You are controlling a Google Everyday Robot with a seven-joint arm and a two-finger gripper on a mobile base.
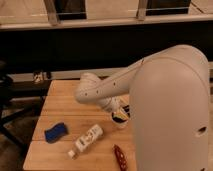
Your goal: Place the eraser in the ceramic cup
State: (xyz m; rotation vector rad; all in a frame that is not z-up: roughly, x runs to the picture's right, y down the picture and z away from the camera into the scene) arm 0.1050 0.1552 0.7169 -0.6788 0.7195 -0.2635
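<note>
A small white ceramic cup (120, 121) stands on the wooden table (65, 107), right of centre, partly covered by my arm. My gripper (119, 113) hangs just above the cup's rim, at the end of the white forearm, and it is shut. Something dark shows at the cup's mouth under the gripper; I cannot tell what it is. The eraser is hidden; I cannot pick it out anywhere.
A blue sponge-like block (56, 132) lies at the front left. A white bottle (86, 140) lies on its side near the middle front. A dark red object (120, 155) sits at the front edge. My bulky white upper arm (170, 110) blocks the right side.
</note>
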